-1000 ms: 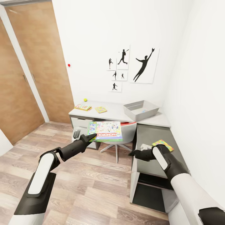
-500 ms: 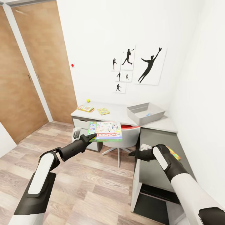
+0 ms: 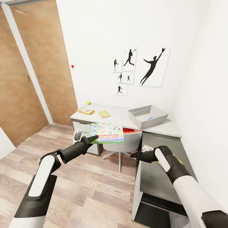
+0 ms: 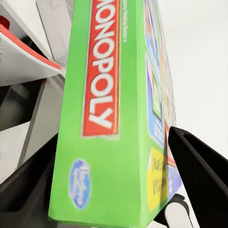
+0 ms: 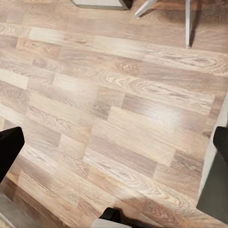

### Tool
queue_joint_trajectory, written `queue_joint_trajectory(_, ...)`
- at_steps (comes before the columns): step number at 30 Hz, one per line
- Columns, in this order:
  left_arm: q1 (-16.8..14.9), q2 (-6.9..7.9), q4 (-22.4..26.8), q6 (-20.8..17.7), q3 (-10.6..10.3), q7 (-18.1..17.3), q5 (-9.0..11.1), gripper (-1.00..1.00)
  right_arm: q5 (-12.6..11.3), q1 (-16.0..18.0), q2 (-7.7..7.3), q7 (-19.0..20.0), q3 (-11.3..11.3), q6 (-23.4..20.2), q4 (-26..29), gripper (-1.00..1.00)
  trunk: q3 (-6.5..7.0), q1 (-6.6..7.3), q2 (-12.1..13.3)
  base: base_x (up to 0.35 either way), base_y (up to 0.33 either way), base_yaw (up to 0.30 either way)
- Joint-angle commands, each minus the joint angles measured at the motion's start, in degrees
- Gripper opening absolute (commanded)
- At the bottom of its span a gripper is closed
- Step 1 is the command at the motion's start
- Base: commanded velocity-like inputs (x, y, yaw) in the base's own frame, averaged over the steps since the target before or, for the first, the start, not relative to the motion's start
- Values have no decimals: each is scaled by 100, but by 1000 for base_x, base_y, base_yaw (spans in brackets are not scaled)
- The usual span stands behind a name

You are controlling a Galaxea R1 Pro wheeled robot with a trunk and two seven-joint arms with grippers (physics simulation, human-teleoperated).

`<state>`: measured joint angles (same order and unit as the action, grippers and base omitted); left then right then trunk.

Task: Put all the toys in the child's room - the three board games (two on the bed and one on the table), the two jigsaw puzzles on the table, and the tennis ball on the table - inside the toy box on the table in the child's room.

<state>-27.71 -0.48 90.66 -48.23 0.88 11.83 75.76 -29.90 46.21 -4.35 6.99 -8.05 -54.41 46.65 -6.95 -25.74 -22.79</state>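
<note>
My left gripper [image 3: 94, 139] is shut on the edge of the green-edged Monopoly board game [image 3: 106, 133], held flat in the air in front of the table [image 3: 120, 114]. In the left wrist view the box [image 4: 114, 95] sits between both fingers of that gripper [image 4: 114, 166]. The light grey toy box [image 3: 148, 116] stands at the table's right end with something blue inside. On the left of the tabletop lie the tennis ball [image 3: 88, 102], a yellow-green-red board game [image 3: 85, 110] and a jigsaw puzzle [image 3: 104, 114]. My right gripper [image 3: 133, 155] is open above the floor [image 5: 114, 118].
A white chair with a red seat [image 3: 128, 139] stands tucked under the table, just behind the held box. The lower dark grey wing [image 3: 155, 177] runs along the right wall under my right arm. Wooden wardrobe doors [image 3: 28, 69] fill the left side.
The whole view has shifted a little, so the camera moved relative to the table. Both arms keep the same pose and the Monopoly box stays in the left gripper.
</note>
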Motion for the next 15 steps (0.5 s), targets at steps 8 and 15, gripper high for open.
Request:
queue_joint_trajectory(8,-7,-5,4,-28,10,59,61,-100,61,-3,-11,55,-12,-13,55,100,-13,-4,-13,13,-8,206)
queue_joint_trajectory(15,-7,-5,4,-29,9,63,61,-100,63,-6,-13,51,-12,-13,67,100,-13,-4,-13,3,-2,275)
